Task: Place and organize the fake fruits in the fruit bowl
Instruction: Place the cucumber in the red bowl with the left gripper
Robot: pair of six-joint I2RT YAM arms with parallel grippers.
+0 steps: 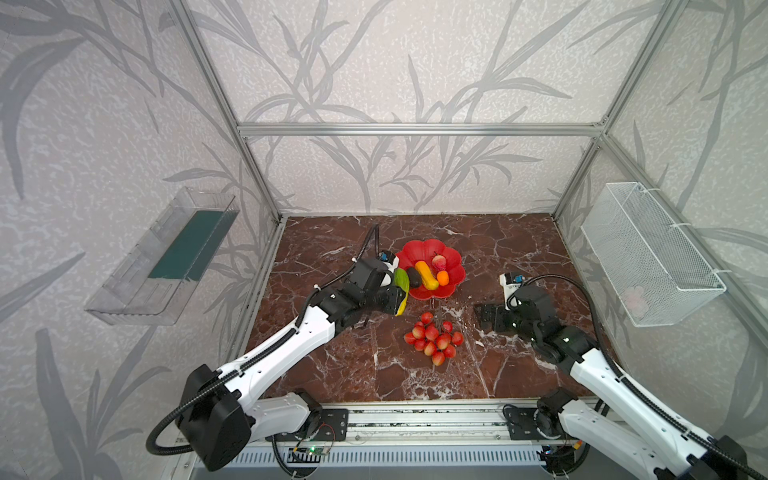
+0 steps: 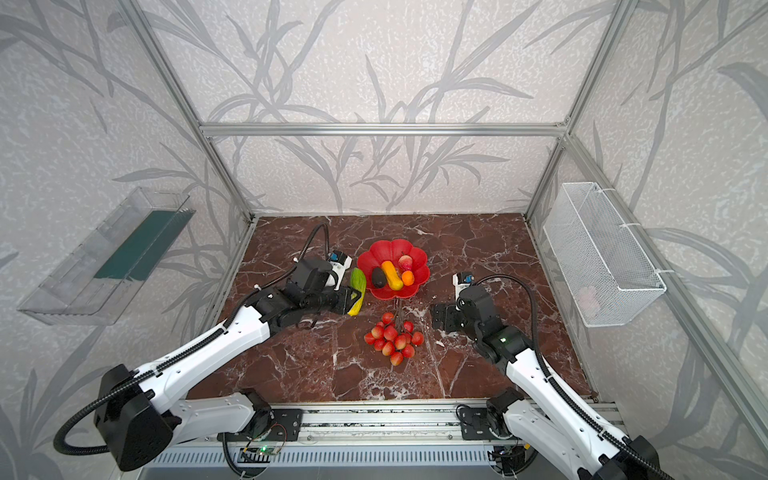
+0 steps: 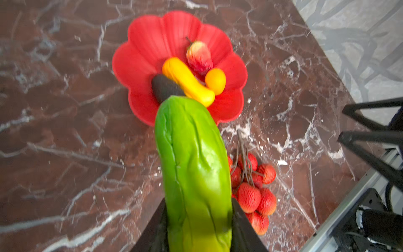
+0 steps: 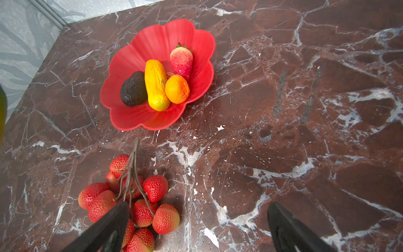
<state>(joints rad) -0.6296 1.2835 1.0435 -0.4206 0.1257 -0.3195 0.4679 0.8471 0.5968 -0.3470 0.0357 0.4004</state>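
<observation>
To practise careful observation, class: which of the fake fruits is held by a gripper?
The green-yellow mango, clamped in the left gripper near the fruit bowl; the rest lie in the bowl, except the red berries on the table.

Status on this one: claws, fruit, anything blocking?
Left claw shut on mango, near fruit bowl. Right claw open, empty, by berry cluster on table. In bowl: avocado, oblong, orange, peach. Nothing blocking.
</observation>
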